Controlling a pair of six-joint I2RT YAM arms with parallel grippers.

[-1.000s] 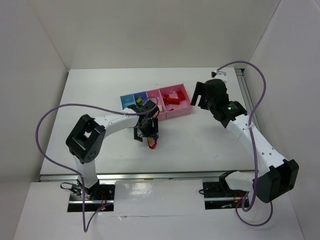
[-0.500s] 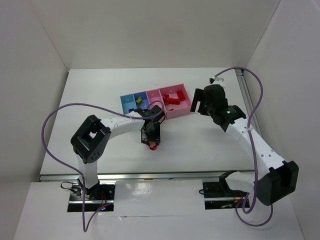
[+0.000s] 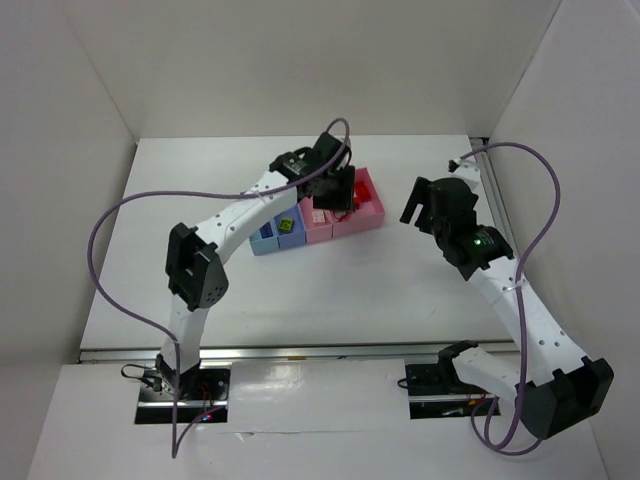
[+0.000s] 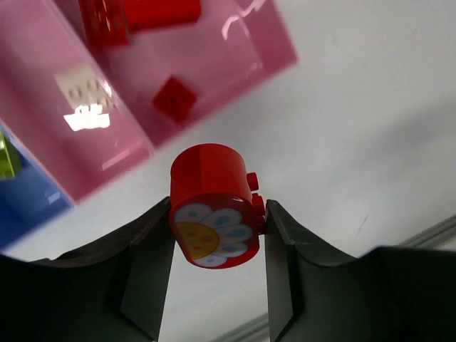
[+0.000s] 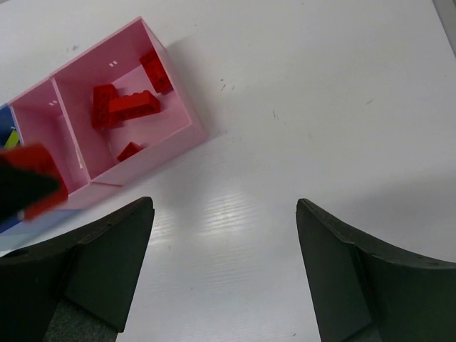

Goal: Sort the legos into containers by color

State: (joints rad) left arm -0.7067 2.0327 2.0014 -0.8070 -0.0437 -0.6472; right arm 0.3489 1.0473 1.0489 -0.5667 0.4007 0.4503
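Left wrist view, from its left edge: a yellow-green brick [image 4: 4, 157] lies in the blue tray [image 4: 28, 199]. Next comes the narrow pink tray [image 4: 43, 64], then the left hand [image 4: 218, 217] pinching a red round lego [image 4: 210, 178] by its curved sides. The large pink tray [image 4: 267, 43], holding a small red brick [image 4: 174, 100], is at upper right. The lego seems to hang near the trays' front wall; let go here, its barrel shape could strike the thin rim and roll onto the matte white counter [image 4: 370, 128]. Slick plastic on a curve may also slip. Its flat end carries a printed white-petalled flower. The trays are glossy and thin-walled. Further right, the right hand [image 5: 224, 242] gapes wide over bare counter, carrying nothing.
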